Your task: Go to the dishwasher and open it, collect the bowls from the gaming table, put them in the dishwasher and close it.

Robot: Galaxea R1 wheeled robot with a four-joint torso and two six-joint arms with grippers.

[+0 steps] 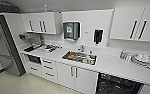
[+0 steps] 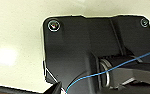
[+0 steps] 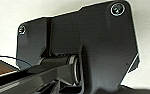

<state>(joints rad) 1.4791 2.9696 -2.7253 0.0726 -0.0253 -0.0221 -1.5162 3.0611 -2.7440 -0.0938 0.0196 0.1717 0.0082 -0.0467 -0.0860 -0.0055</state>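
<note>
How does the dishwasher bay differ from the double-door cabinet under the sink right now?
The dishwasher shows a dark interior with racks, so it looks open; the cabinet shows shut white doors. The dishwasher sits right of the sink; the cabinet sits directly below it. Both are under the same white counter.

Left wrist plate [image 2: 73,47] fills much of your left wrist view, dark, round fittings at corners, jointed bar beside it, thin blue cable [image 2: 111,68] crossing. Right wrist plate [image 3: 91,42] likewise broad and dark in your right wrist view, jointed bar below. You cannot make out claw fingers on either arm.
</note>
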